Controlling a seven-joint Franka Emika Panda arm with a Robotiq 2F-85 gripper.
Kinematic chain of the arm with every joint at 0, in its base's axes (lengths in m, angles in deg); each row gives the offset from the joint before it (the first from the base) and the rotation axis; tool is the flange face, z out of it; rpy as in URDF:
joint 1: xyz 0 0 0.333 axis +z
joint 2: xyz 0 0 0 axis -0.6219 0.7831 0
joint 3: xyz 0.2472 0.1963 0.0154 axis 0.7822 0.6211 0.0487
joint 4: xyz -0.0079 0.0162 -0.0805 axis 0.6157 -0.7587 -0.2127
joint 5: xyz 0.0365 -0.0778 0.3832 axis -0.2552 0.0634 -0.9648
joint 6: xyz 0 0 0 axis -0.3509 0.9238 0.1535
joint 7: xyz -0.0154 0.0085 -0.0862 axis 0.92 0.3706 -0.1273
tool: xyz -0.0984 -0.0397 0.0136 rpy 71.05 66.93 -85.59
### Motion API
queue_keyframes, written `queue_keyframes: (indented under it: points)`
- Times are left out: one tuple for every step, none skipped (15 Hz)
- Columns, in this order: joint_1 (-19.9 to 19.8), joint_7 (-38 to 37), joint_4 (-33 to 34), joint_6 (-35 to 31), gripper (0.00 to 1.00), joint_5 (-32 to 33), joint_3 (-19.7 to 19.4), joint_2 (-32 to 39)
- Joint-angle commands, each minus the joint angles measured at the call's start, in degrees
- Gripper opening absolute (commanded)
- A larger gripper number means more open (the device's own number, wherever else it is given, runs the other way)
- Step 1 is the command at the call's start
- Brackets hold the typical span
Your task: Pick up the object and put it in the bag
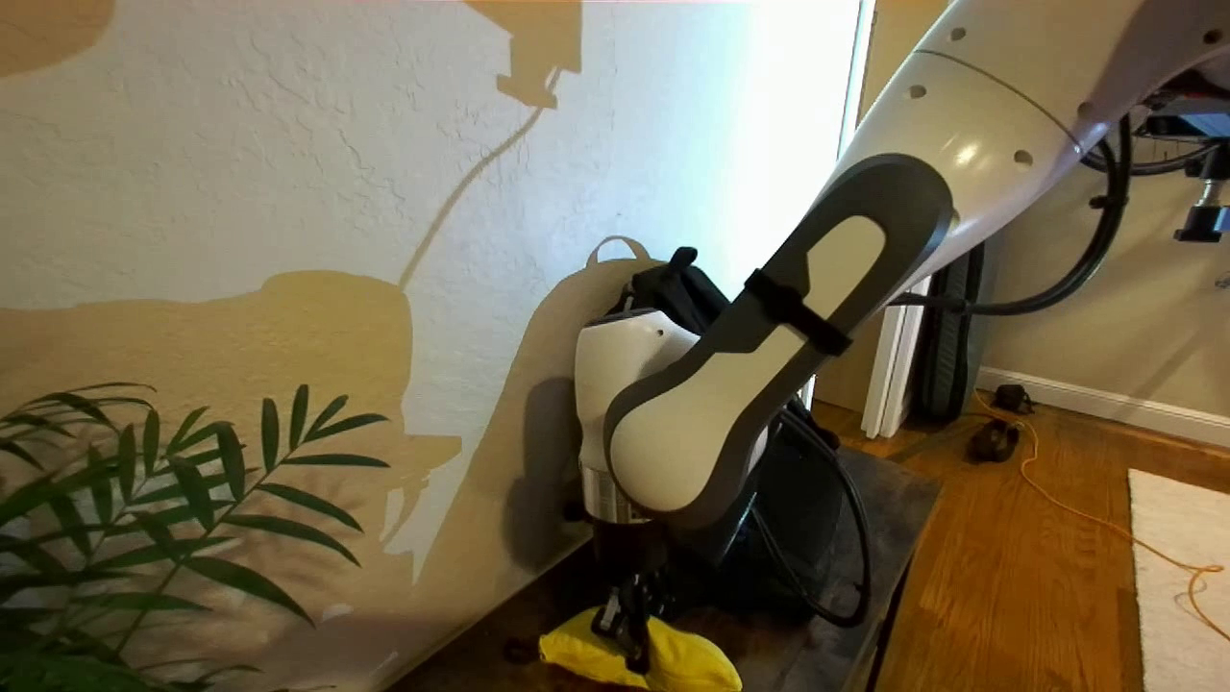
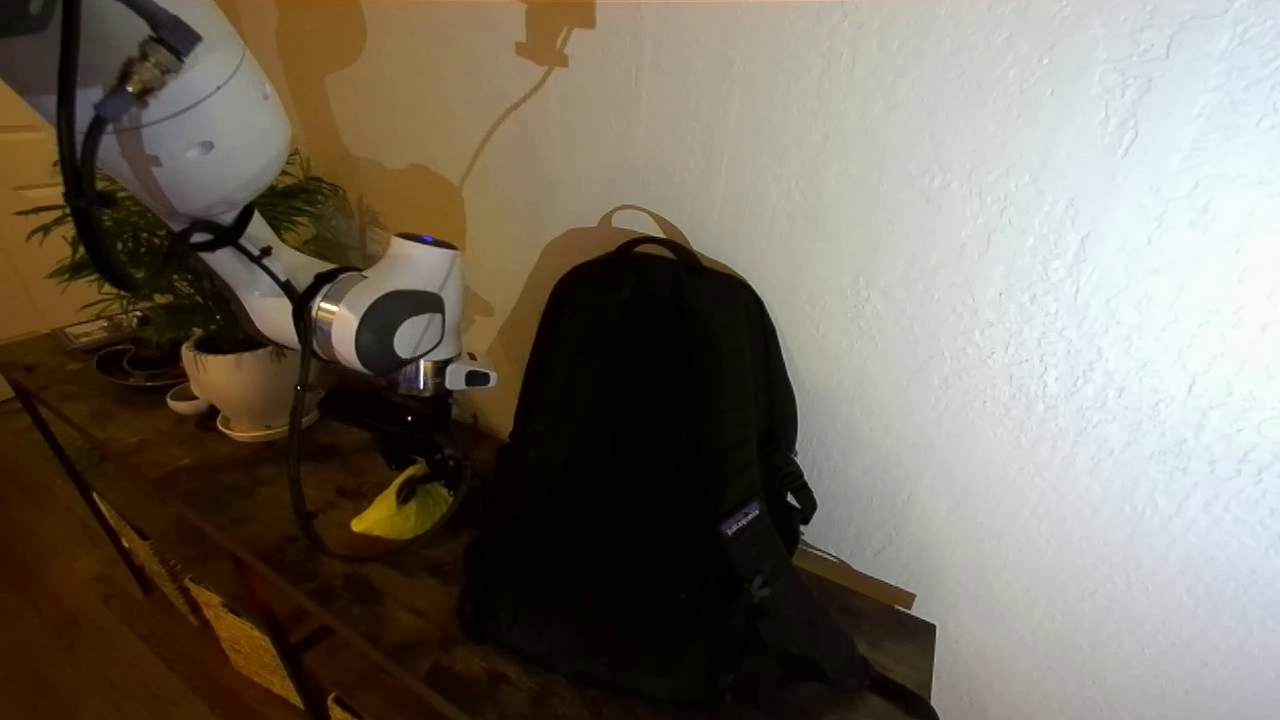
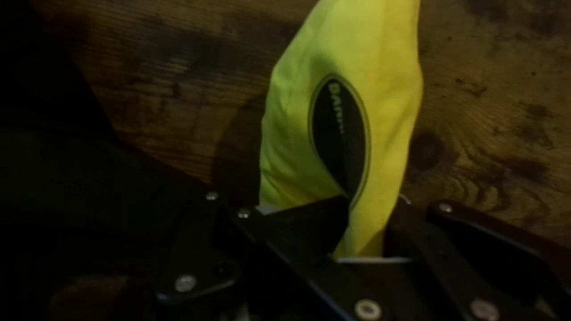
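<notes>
Pinching jaws: clamped on the yellow item (image 3: 383, 116), its cloth bunching between them and spreading out on 2 sides.
Yellow item: low over the table (image 2: 400, 600), just beside the backpack (image 2: 640, 450); whether it touches the surface, I can't tell.
Slip: that cloth looks soft and slack, so a shallow hold could let it slide free on a lift, or a drooping end catch on the backpack.
Backpack: upright beside the wall (image 2: 1000, 300); from where I stand no open mouth shows, so the yellow item might land outside. A knock from the arm (image 1: 846, 259) could tip it.
Cable (image 2: 298, 450): hangs in a loop near the jaws and could snag during a swing.
Table: its edge opposite the wall runs near the backpack's base.
Room: the wall limits 1 side, and the plant pot (image 2: 245, 385) stands well apart from the backpack; going up first, then across, seems roomiest.
</notes>
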Motion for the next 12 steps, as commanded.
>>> queue_keyframes:
  points:
    - [1.28,-0.67,-7.87,-0.78,0.06,1.70,-1.66,-8.40]
    - [1.73,-1.05,-8.65,-0.73,0.07,2.22,-2.09,-9.65]
    - [2.04,-1.19,-9.36,-0.69,0.06,2.74,-2.37,-10.78]
    - [2.64,-1.60,-10.04,-0.46,0.06,3.59,-2.87,-12.17]
    - [3.03,-1.77,-10.68,-0.41,0.06,4.29,-3.21,-13.30]
    - [3.67,-2.41,-11.26,-0.09,0.06,5.12,-3.83,-14.70]
    - [4.08,-2.75,-11.77,0.12,0.06,5.68,-4.19,-15.80]
    - [4.71,-3.46,-12.35,0.27,0.07,6.49,-4.79,-17.13]
    - [5.22,-4.04,-12.71,0.40,0.07,7.15,-5.26,-18.08]
    - [5.98,-5.11,-13.22,0.61,0.06,8.15,-6.04,-19.41]
    - [6.56,-6.01,-13.60,0.80,0.06,9.11,-6.66,-20.42]
    - [6.89,-6.63,-13.88,1.30,0.06,9.85,-7.03,-21.56]
